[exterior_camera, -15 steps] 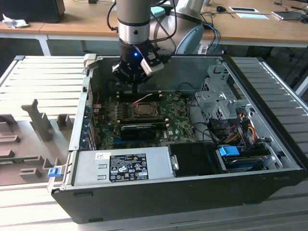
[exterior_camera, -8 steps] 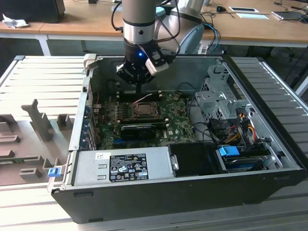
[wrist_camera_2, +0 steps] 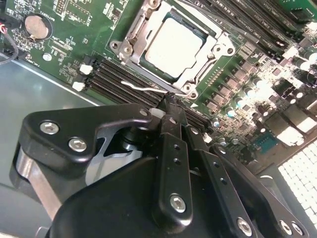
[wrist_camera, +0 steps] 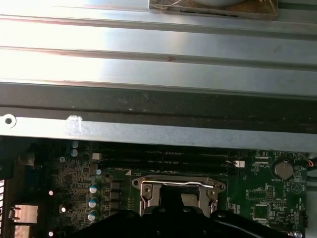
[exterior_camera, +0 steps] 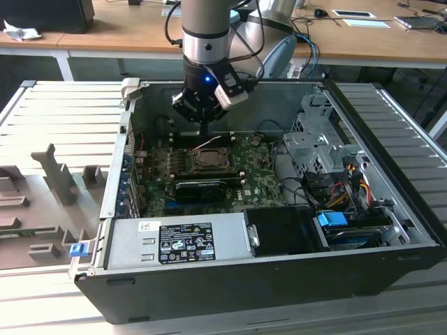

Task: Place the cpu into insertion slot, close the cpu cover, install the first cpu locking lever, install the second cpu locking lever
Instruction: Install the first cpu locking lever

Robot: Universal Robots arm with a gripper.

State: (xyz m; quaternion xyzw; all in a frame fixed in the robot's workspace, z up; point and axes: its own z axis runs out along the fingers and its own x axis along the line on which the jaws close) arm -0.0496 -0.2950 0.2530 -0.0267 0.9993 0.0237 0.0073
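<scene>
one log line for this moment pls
cpu: seated under cover | cover: down around cpu | gripper: shut, tip at wire lever beside cover

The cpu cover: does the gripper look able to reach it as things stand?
Probably yes. In the second wrist view the gripper hangs close beside the cpu cover, which lies flat around the cpu, and nothing stands between them.
</scene>
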